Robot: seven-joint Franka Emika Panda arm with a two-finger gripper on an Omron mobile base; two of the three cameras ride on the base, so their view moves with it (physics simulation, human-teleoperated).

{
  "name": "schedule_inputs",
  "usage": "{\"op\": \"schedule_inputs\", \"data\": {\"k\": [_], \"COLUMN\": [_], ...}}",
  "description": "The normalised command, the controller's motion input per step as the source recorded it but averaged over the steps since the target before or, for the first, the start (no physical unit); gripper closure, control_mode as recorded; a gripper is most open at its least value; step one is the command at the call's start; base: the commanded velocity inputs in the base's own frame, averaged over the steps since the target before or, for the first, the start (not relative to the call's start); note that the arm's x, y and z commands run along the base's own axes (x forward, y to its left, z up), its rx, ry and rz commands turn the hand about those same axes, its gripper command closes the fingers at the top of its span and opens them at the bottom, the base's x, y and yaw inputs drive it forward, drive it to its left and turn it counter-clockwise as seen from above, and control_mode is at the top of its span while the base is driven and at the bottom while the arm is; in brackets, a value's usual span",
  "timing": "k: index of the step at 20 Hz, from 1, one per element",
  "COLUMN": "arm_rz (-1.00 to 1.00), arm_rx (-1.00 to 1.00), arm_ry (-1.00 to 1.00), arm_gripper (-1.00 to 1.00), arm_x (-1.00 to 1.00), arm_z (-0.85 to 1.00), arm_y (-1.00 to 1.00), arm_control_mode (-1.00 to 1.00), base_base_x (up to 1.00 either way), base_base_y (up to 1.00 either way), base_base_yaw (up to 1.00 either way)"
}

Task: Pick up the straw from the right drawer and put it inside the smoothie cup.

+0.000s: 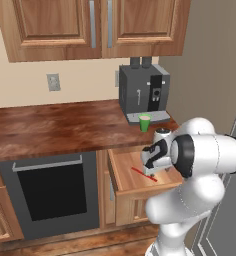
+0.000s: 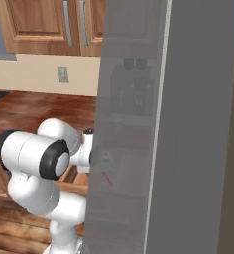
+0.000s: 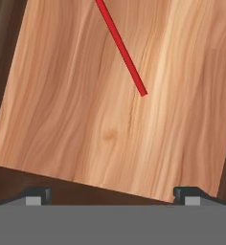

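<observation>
The right drawer (image 1: 126, 176) stands pulled out under the counter, and the thin red straw (image 1: 144, 174) lies slanted on its wooden floor. My gripper (image 1: 151, 171) hangs over the drawer, just above the straw's right part, pointing down. In the hand view the fingertips (image 3: 38, 194) stand wide apart and open, with nothing between them. There the straw (image 3: 122, 48) runs from the top edge down to mid-frame over the drawer floor (image 3: 76, 119), ahead of the gripper (image 3: 112, 196). The green smoothie cup (image 1: 145, 123) stands upright on the counter in front of the coffee machine.
A dark grey coffee machine (image 1: 142, 92) sits at the counter's (image 1: 55, 125) right end. A black-fronted oven (image 1: 50, 190) is left of the drawer. Wall cabinets (image 1: 90, 25) hang above. A tall grey panel (image 2: 188, 124) stands close on the right, veiling the drawer in the right base view.
</observation>
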Motion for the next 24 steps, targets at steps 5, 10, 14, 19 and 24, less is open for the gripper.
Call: {"op": "schedule_inputs", "data": {"k": [5,10,14,19,24], "arm_rz": [0.00,0.00,0.00,0.00,0.00], "arm_rx": [0.00,0.00,0.00,0.00,0.00], "arm_ry": [0.01,0.00,0.00,0.00,0.00], "arm_gripper": [-1.00,-1.00,-1.00,-1.00,-1.00], "arm_x": [0.33,0.03,0.09,0.18,0.25], "arm_z": [0.00,-0.15,-0.27,-0.32,-0.27], "arm_y": [0.00,0.00,0.00,0.00,0.00], "arm_control_mode": [-1.00,-1.00,-1.00,-1.00,-1.00], "base_base_x": [0.00,0.00,0.00,0.00,0.00], "base_base_y": [0.00,0.00,0.00,0.00,0.00], "base_base_yaw": [0.00,0.00,0.00,0.00,0.00]}}
